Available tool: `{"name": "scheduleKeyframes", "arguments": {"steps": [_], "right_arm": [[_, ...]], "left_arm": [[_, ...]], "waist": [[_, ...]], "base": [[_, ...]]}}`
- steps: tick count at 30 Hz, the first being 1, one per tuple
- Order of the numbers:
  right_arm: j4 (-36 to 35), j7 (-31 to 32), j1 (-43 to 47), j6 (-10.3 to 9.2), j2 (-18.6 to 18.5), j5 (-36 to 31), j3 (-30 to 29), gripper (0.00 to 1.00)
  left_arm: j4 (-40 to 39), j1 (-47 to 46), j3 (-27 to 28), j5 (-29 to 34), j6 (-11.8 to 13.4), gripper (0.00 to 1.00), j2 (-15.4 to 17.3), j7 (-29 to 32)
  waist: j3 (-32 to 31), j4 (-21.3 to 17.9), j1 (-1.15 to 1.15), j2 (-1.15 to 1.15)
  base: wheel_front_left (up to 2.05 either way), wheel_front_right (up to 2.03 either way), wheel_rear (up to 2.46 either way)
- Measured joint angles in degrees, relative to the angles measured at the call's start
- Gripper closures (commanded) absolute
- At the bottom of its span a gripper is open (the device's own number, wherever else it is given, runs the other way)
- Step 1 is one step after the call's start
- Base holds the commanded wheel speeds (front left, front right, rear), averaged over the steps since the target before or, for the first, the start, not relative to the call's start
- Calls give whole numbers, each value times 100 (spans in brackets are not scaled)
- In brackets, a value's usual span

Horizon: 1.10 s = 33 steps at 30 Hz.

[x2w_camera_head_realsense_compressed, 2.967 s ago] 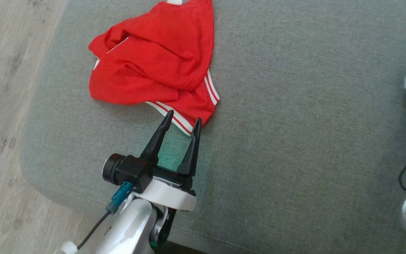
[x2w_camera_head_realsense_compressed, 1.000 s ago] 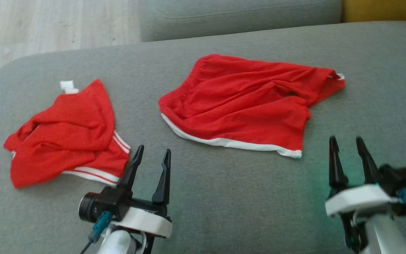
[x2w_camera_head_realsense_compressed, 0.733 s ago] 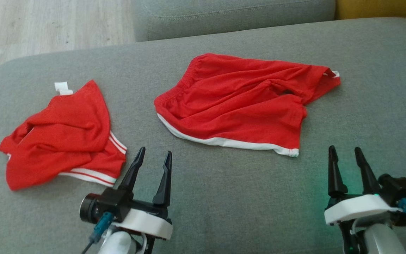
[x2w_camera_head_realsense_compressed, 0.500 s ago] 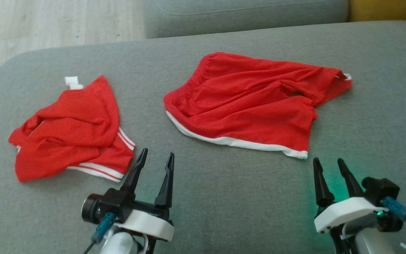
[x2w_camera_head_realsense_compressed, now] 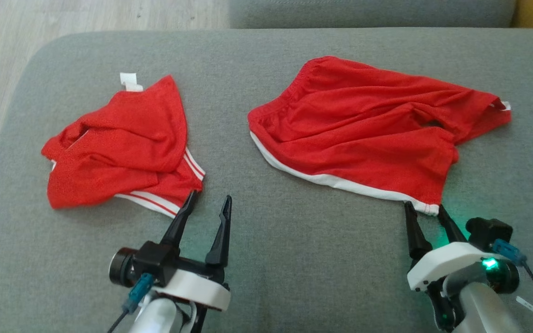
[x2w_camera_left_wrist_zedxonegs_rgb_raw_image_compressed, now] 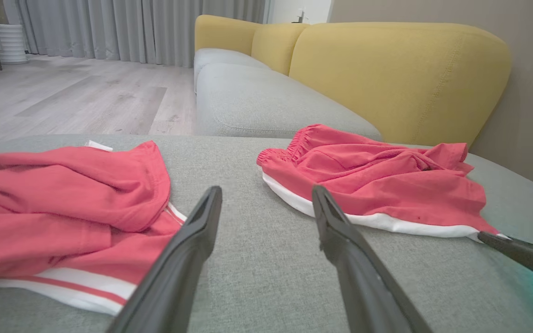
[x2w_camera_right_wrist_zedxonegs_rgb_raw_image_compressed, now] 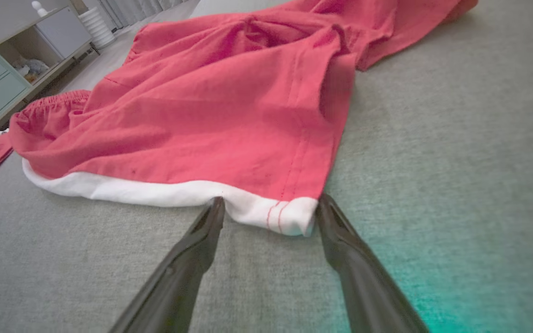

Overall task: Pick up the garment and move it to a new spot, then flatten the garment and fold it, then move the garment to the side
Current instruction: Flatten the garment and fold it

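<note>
Obs., head view: you are looking down on a grey sofa cushion (x2w_camera_head_realsense_compressed: 294, 259) that is carrying two red garments, well apart from each other.

The red shorts with the white hem (x2w_camera_head_realsense_compressed: 377, 138) are lying at the 1 o'clock part of the cushion, loosely spread and wrinkled. Their long axis is running roughly 9-to-3, and the hem is slanting from 10 down to 4. The crumpled red garment with striped trim (x2w_camera_head_realsense_compressed: 118, 152) is sitting at 10 o'clock.

Right pincer (x2w_camera_head_realsense_compressed: 423, 206): its fingers are standing spread and pinching nothing. In the right wrist view they are straddling the hem corner (x2w_camera_right_wrist_zedxonegs_rgb_raw_image_compressed: 289, 215), which is lying dead ahead at 12 o'clock. One finger is sitting on each side of the corner. I cannot tell whether they are touching the cloth.

Left pincer (x2w_camera_head_realsense_compressed: 209, 195): also spread and empty. Its tips are resting just beside the striped trim, at its 11 o'clock. The white-hemmed shorts are lying off at its 2 o'clock, out of easy reach.

Judgement: you are working the white-hemmed shorts, and the right arm is much the nearer one. The pick-up is not yet made. Since the corner is already lying between the fingers, you are likely needing only a small push toward 12 and a closing. Risk: the tips may be pressing into the cushion and riding over the thin hem.
</note>
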Motion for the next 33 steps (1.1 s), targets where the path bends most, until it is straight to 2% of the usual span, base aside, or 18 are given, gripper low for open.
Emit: {"name": "scheduleKeyframes", "arguments": {"steps": [4, 5, 6, 7, 13, 24, 33], "right_arm": [[176, -97, -97, 0, -1, 0, 27, 0], [208, -104, -131, 0, -1, 1, 48, 11], [248, -107, -165, 0, -2, 11, 73, 58], [286, -127, -199, 0, -4, 14, 103, 100], [343, -304, -225, 0, 0, -162, -32, 100], [24, -254, -198, 0, 1, -948, -1258, 100], [-313, -37, -187, 0, 8, -1155, -1543, 100]], "left_arm": [[3, -47, 4, 5, 0, 0, -3, 0], [3, -47, 9, 5, 0, 0, -3, 0], [3, -48, 12, 5, 0, 0, -3, 0], [3, -48, 16, 5, 1, 0, -3, 0], [5, -47, 53, 40, 2, 0, -3, 0], [4, -47, 115, 59, -49, 0, 14, 0], [234, -493, -114, 248, -213, 0, 82, 45]], "waist": [[46, 54, 0, 0], [49, 52, 0, 0], [50, 48, 0, 0], [50, 39, 0, 0], [13, -94, 0, 0], [-64, -562, -1, 0], [161, -934, -1, 0]], "base": [[0, 0, 0], [0, 0, 0], [0, 0, 0], [0, 0, 0], [0, 0, 0], [0, 0, 0], [0, 0, 0]]}}
